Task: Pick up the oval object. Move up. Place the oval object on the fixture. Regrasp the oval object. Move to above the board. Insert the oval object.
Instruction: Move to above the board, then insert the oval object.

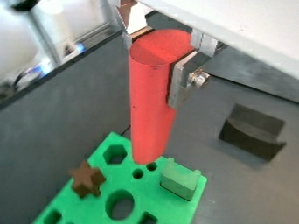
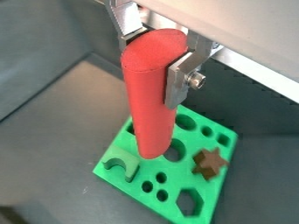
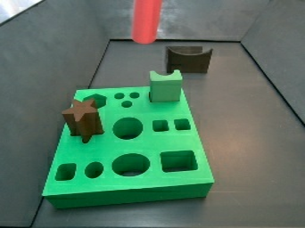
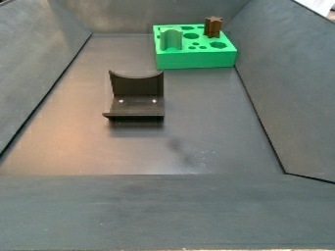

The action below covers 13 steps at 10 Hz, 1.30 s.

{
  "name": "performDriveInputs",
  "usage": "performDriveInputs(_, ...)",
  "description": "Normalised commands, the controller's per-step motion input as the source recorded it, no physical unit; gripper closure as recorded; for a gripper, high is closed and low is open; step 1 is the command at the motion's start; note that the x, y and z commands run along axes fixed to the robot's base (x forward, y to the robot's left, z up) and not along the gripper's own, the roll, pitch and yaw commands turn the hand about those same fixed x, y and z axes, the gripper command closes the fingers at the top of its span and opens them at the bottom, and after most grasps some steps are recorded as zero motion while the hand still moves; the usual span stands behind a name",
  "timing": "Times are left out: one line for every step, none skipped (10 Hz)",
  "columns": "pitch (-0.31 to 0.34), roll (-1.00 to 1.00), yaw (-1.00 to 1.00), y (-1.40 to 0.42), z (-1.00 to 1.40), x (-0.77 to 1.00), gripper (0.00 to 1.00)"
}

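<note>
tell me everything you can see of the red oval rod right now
The oval object is a smooth, matte red rod with a flat top end, plastic by its look. It hangs upright, clamped near its top between the silver fingers of the hand. Its lower end hovers above the green board, touching nothing else. In a side view only its lower part shows, high up.

Red rod [image 3: 145, 21] hangs abv board [image 3: 125, 156].
</note>
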Motion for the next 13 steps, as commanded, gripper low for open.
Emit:
performDriveInputs(-0.231, -0.05, 0.49, 0.01, 0.00, -0.05, 1.00)
performDriveInputs(-0.163, -0.03, 0.30, 0.01, 0.00, -0.04, 1.00)
performDriveInputs(0.000, 0.00, 0.00, -0.02, 0.00, 0.00, 1.00)
performDriveInputs(-0.046, 0.00, 0.00, -0.15, -0.03, 0.00, 1.00)
performDriveInputs(-0.160, 0.00, -0.05, -0.39, -0.01, -0.11, 1.00)
performDriveInputs(-0.253, 0.00, -0.20, -0.51, -0.04, -0.21, 1.00)
performDriveInputs(-0.187, 0.00, -0.48, -0.48, 0.00, 0.00, 1.00)
performDriveInputs(-0.166, 0.00, -0.60, -0.34, 0.00, 0.00, 1.00)
performDriveInputs(-0.127, 0.00, -0.75, -0.25, 0.00, 0.02, 1.00)
performDriveInputs(-0.124, 0.00, -0.76, -0.22, 0.00, 0.08, 1.00)
performDriveInputs(-0.123, 0.00, -0.73, -0.22, 0.00, 0.16, 1.00)
performDriveInputs(-0.116, 0.00, -0.70, -0.21, 0.00, 0.21, 1.00)
performDriveInputs(-0.131, -0.03, -0.65, -0.17, 0.00, 0.26, 1.00)
